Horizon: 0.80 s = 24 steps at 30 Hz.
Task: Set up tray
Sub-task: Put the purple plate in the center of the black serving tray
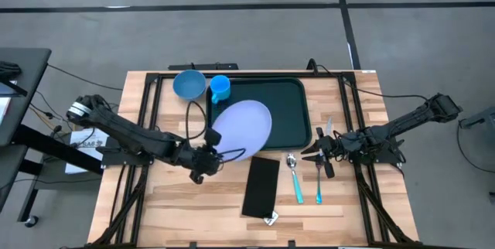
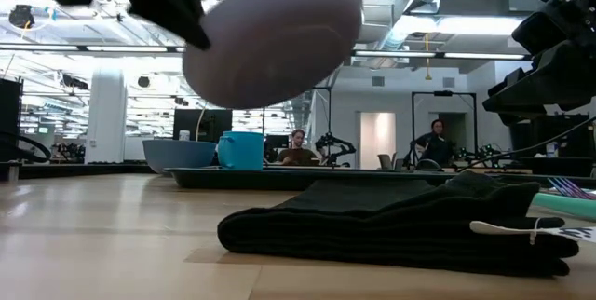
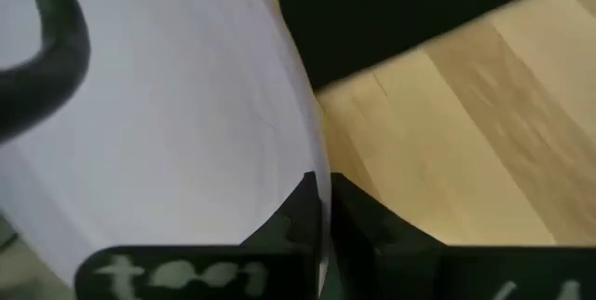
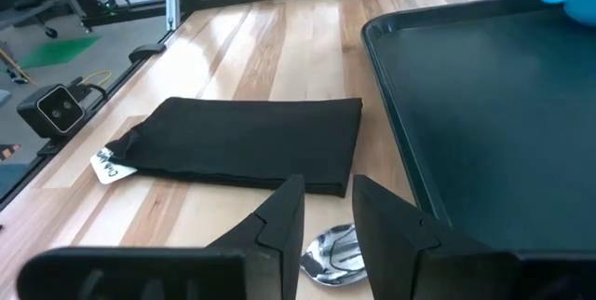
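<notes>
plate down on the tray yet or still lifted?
Lifted. The left gripper holds the plate by its rim; the low view shows it above the tray.

the left arm reaches in from the table's left edge, stretched low across the boards toward the middle, its joints nearly in a line. the left gripper (image 1: pixel 210 156) sits at the near left of the table's centre, its dark fingers (image 3: pixel 307 209) pressed close together with a thin rim pinched between them, raised off the surface. the right arm comes in from the right edge, bent at the elbow, wrist pointing inward. the right gripper (image 1: pixel 319 155) hovers low at the right side, its two fingers (image 4: pixel 284 216) a narrow gap apart, holding nothing.
</notes>
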Available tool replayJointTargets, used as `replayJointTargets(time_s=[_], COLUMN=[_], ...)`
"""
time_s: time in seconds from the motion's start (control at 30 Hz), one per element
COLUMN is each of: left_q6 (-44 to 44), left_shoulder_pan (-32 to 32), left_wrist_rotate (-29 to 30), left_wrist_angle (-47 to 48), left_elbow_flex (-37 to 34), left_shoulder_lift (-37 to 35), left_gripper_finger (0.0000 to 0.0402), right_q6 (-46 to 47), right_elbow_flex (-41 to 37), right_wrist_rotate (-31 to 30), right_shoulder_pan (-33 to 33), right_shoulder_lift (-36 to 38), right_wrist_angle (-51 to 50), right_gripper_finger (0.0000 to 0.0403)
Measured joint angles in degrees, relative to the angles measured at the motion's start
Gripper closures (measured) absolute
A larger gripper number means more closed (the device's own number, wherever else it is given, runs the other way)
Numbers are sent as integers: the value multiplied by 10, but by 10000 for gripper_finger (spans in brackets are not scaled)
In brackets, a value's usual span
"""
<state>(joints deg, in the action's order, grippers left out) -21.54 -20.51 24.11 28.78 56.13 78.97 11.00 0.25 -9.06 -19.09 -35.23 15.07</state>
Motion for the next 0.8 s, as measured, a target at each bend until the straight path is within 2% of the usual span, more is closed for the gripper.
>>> replayJointTargets(time_s=[0.13,0.33,0.67,0.8], left_q6=[-52,-109,-134,-134], left_shoulder_pan=[36,101,187,205], left_wrist_rotate=[1,-39,-70,-108], left_wrist_angle=[-32,-26,-35,-43], left_elbow_flex=[-2,19,23,23], left_shoulder_lift=[34,91,123,130], left_gripper_finger=[401,401,401,399], right_q6=[0,0,0,0], right_elbow_flex=[0,0,0,0], right_wrist_rotate=[0,0,0,0], right_shoulder_pan=[0,0,0,0], right_shoulder_lift=[0,0,0,0], right_wrist_angle=[-1,2,0,2], right_gripper_finger=[316,316,316,316])
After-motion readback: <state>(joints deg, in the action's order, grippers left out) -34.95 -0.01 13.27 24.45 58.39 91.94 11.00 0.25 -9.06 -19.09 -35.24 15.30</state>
